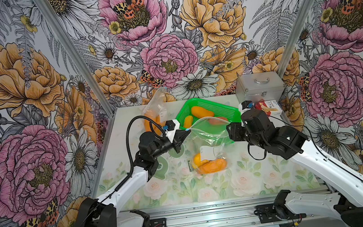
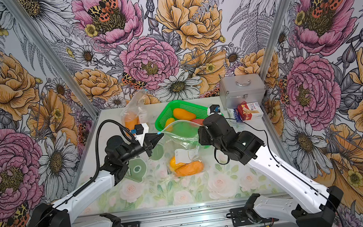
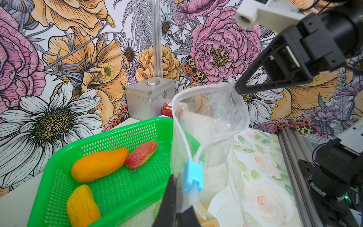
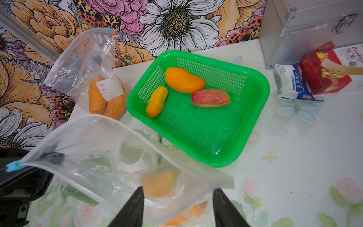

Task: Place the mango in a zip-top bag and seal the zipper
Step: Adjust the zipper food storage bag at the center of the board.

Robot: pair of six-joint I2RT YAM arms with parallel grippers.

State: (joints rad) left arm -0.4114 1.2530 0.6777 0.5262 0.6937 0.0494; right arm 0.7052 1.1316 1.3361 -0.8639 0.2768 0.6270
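The left claw (image 1: 187, 131) is pinched shut on the corner of the zip-top bag (image 1: 211, 130), right at the blue slider (image 3: 192, 175). From there the rim runs across as an open loop, and the mango (image 1: 210, 164) lies low in the bag, which seems to sag onto the counter (image 1: 266, 179). At the far end of the rim the right claw (image 4: 177, 189) stands wide, with plastic between its jaws but nothing pinched.

Loading looks done, so sealing is the step in hand. The next move probably calls for the right claw to close on its end of the rim and stretch the track straight, so the slider can run along it.

Only the right wrist view shows that gap between the jaws; in both top views the wrist hides it. The left wrist view alone shows the slider up close. The mango is clearest in the top views.
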